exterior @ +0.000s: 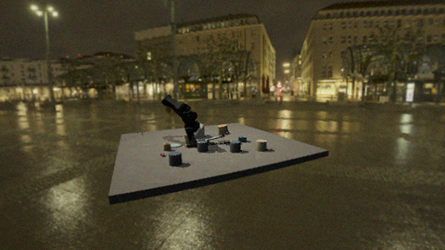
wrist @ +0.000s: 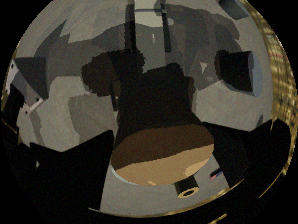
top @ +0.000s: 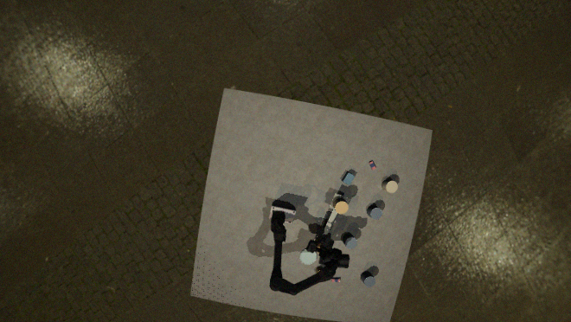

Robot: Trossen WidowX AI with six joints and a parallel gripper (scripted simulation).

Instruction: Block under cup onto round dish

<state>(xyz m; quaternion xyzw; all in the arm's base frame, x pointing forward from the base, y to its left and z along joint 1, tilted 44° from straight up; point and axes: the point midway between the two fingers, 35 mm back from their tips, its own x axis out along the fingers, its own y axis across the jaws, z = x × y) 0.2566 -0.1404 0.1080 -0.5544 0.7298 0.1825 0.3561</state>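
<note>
The balance beam (top: pixel 331 218) (wrist: pixel 148 3) runs across the grey board. The far cup (top: pixel 342 207) (exterior: pixel 223 129), brown with a tan top, stands on one end. The near cup (wrist: pixel 162 163) fills the middle of the wrist view; the arm hides it in the overhead view. My gripper (top: pixel 323 244) is open, with its fingers down on either side of the near cup and nothing held. The pale round dish (top: pixel 308 257) lies just beside the gripper. A blue block shows.
Blue-grey cylinders (top: pixel 375 211) (top: pixel 350 241) (top: pixel 368 278) and a tan one (top: pixel 391 185) stand to the right. A blue block (top: pixel 348 177) lies beyond the far cup. Small red-blue bits (top: pixel 372 164) (top: pixel 336 280) lie on the board (top: pixel 259 143).
</note>
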